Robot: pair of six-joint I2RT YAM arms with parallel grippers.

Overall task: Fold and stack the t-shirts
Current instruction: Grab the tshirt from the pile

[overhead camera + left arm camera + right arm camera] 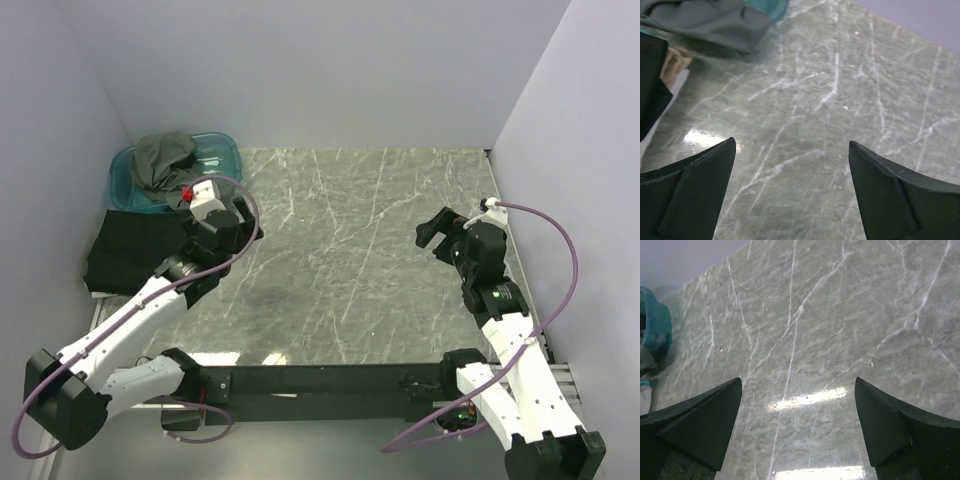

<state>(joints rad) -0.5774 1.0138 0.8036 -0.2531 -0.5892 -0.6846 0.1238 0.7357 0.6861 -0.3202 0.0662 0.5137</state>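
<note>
Marble table (pixel 350 240), crumpled grey t-shirt (pixel 163 158) in tub (pixel 226 152), black t-shirt (pixel 125 255) flat, left claw (pixel 791 142) and right claw (pixel 798 380) spread

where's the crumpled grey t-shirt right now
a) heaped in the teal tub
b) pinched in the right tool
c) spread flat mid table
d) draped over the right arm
a: the crumpled grey t-shirt sits bunched in the teal tub at the table's far left corner, while the left tool and right tool are both open with only bare marble between their fingers.
</note>
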